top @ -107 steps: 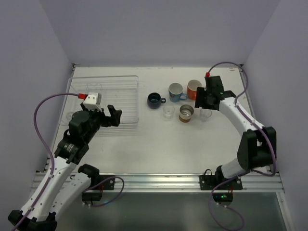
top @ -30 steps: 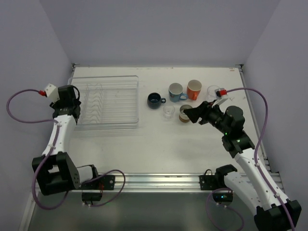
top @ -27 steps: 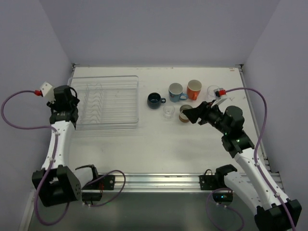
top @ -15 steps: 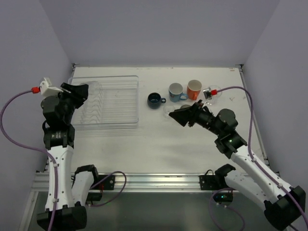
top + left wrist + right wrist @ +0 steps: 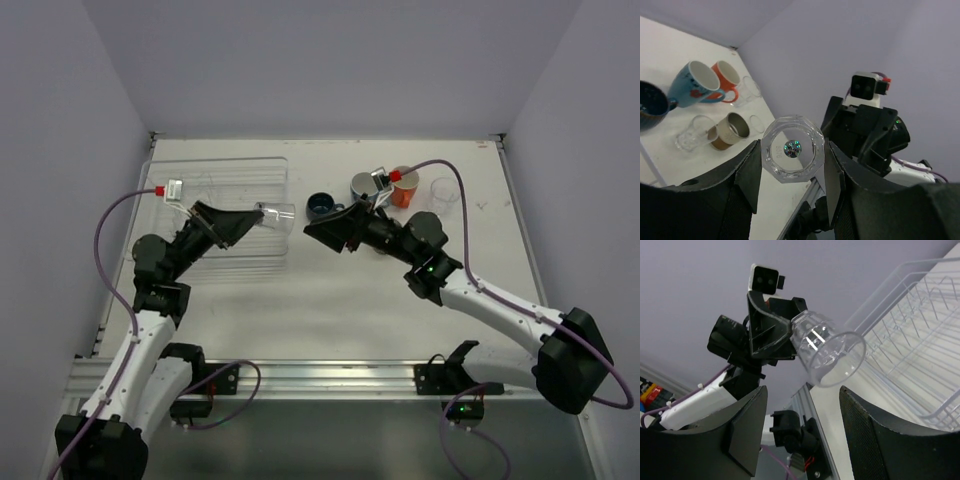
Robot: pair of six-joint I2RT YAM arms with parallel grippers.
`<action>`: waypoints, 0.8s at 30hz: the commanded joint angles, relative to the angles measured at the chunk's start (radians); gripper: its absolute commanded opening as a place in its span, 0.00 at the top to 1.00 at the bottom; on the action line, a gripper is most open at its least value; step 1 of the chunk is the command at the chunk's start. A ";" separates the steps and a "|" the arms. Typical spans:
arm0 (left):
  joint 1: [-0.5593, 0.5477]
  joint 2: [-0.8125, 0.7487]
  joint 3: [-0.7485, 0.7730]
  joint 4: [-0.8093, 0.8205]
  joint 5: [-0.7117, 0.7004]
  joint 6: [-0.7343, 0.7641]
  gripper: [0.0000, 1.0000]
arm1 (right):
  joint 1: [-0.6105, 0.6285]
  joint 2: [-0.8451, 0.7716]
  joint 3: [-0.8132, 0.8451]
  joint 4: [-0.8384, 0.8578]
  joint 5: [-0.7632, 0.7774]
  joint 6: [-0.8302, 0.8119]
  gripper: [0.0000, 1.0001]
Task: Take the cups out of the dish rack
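The left claw (image 5: 252,219) is pinching a small clear plastic cup (image 5: 277,216) at its base end, its black fingers (image 5: 747,175) pressing on opposite sides of the faceted bottom. The cup is hanging in the air just past the claw's tips. In the top view it is sitting over the right-hand edge of the shallow clear ridged plastic dish rack (image 5: 240,175), which is lying beneath and behind that claw.

The cup's long axis is running roughly level, base toward the left claw and open mouth pointing at the right claw (image 5: 315,232). That claw is spread wide and gripping nothing, facing the mouth from close by without touching it. In its own wrist view the cup (image 5: 827,347) is showing between and above its two fingers (image 5: 747,430).

This is looking like a handover. The right claw is needing to advance along the cup's axis until its fingers are straddling the wall near the rim. Behind the right claw, a dark-blue mug (image 5: 322,206), a light-blue mug (image 5: 365,186) and an orange mug (image 5: 405,188) are standing on the white table (image 5: 330,300).
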State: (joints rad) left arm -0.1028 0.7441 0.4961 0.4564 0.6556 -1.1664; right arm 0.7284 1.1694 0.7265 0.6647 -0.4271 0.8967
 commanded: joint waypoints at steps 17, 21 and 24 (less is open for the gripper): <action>-0.127 0.038 -0.013 0.317 0.049 -0.046 0.79 | 0.063 0.124 0.182 0.101 -0.053 0.047 0.68; -0.136 0.044 -0.019 0.315 0.053 -0.032 0.53 | 0.066 0.122 0.171 0.099 -0.009 0.045 0.99; -0.136 0.035 0.008 0.240 0.062 0.037 0.18 | 0.066 0.093 0.171 0.053 0.030 0.002 1.00</action>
State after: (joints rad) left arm -0.2237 0.7902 0.4786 0.7097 0.6888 -1.1973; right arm 0.7898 1.2869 0.8654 0.7296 -0.4599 0.9451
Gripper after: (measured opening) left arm 0.756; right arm 0.059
